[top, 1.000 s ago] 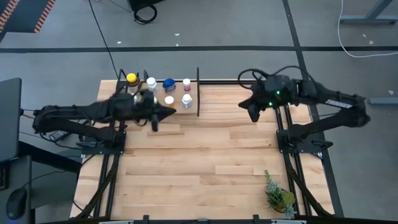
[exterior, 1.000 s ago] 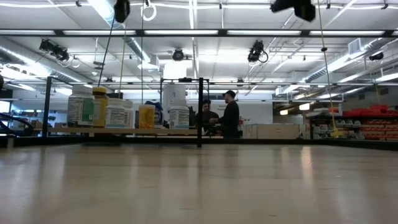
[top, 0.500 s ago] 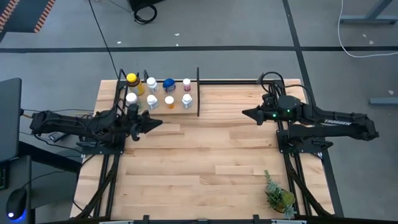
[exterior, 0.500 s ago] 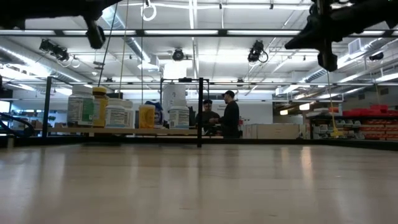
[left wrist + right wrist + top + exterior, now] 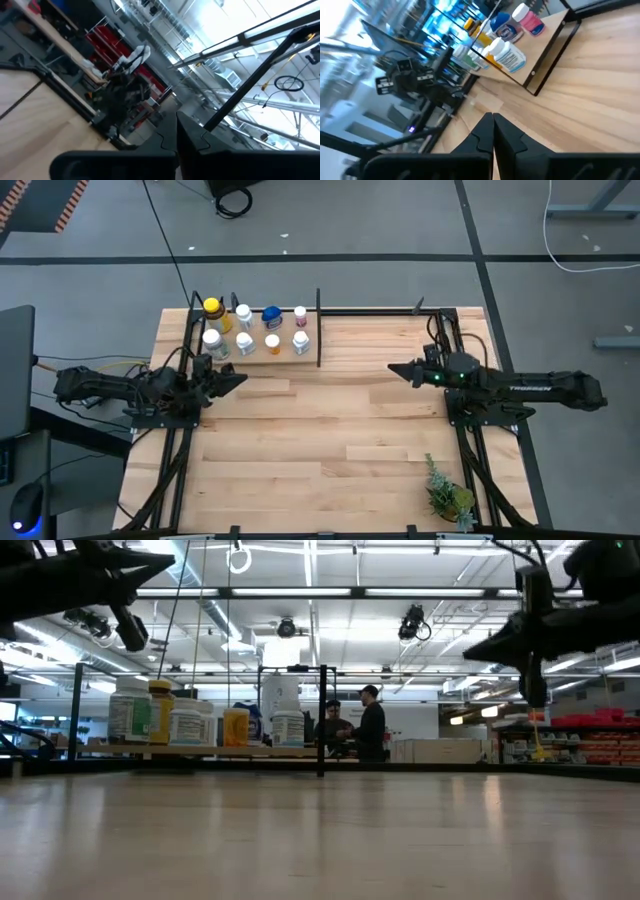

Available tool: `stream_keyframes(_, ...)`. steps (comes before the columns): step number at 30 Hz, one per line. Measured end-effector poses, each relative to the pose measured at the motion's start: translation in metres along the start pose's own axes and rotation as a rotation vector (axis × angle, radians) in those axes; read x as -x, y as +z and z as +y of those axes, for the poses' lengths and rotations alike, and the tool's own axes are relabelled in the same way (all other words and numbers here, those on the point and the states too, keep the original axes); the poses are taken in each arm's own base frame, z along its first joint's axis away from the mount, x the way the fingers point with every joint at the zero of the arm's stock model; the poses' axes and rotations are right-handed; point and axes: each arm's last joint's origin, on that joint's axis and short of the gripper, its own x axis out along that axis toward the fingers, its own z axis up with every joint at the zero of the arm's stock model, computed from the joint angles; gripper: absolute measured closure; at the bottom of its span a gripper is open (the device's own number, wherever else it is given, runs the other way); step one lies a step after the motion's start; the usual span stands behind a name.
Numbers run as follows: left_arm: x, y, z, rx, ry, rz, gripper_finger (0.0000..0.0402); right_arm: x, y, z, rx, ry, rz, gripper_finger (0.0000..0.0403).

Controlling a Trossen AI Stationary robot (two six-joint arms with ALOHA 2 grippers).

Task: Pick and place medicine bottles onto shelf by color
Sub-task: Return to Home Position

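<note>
Several medicine bottles (image 5: 256,327) stand upright in two rows on the shelf (image 5: 262,356), at the table's far left. Among them are a yellow-capped amber one (image 5: 211,308), a blue one (image 5: 271,316), a pink one (image 5: 300,313) and an orange one (image 5: 272,342). The right wrist view also shows the bottles (image 5: 506,34). My left gripper (image 5: 243,372) is shut and holds nothing; it hovers by the left edge, just near of the shelf. My right gripper (image 5: 390,367) is shut and holds nothing, out at the right, pointing toward the table's middle.
The shelf's black upright divider (image 5: 318,328) closes the bottles' bay on its right side. A small green plant (image 5: 445,495) stands at the near right corner. The bare plank top (image 5: 330,440) spreads between the arms. In the low view, people (image 5: 362,725) stand in the room beyond the table.
Both arms have folded back and sunk toward the table. My left gripper has drawn away from the bottles toward the left edge. My right gripper has dropped and tipped from pointing down to about level. The bottles have stayed put.
</note>
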Motion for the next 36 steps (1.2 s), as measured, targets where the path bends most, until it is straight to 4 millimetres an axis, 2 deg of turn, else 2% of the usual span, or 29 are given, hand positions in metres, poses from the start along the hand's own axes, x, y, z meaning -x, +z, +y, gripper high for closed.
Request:
stream_keyframes(4, 0.000, -0.001, 0.001, -0.065, 0.016, 0.012, 0.0400, 0.001, -0.016, -0.022, -0.031, 0.024, -0.006, 0.0395)
stream_keyframes(10, 0.000, 0.001, 0.006, -0.174, 0.053, 0.000, 0.0400, 0.000, -0.015, -0.027, 0.066, -0.026, -0.011, 0.0395)
stream_keyframes(16, 0.000, 0.000, 0.016, -0.219, 0.146, 0.030, 0.0390, 0.000, -0.014, -0.025, 0.181, 0.041, 0.038, 0.0395)
stream_keyframes(20, 0.001, -0.004, 0.023, -0.396, 0.202, 0.094, 0.0377, 0.000, -0.014, -0.023, 0.395, 0.072, 0.053, 0.0396)
stream_keyframes(25, 0.002, -0.007, 0.027, -0.737, 0.211, 0.177, 0.0372, 0.000, -0.015, -0.022, 0.639, 0.107, 0.065, 0.0396)
stream_keyframes(31, 0.003, -0.008, 0.028, -0.991, 0.196, 0.220, 0.0381, 0.000, -0.015, -0.022, 0.725, 0.114, 0.061, 0.0396)
stream_keyframes(36, 0.003, -0.008, 0.028, -1.059, 0.189, 0.227, 0.0382, 0.000, -0.015, -0.022, 0.785, 0.115, 0.060, 0.0396)
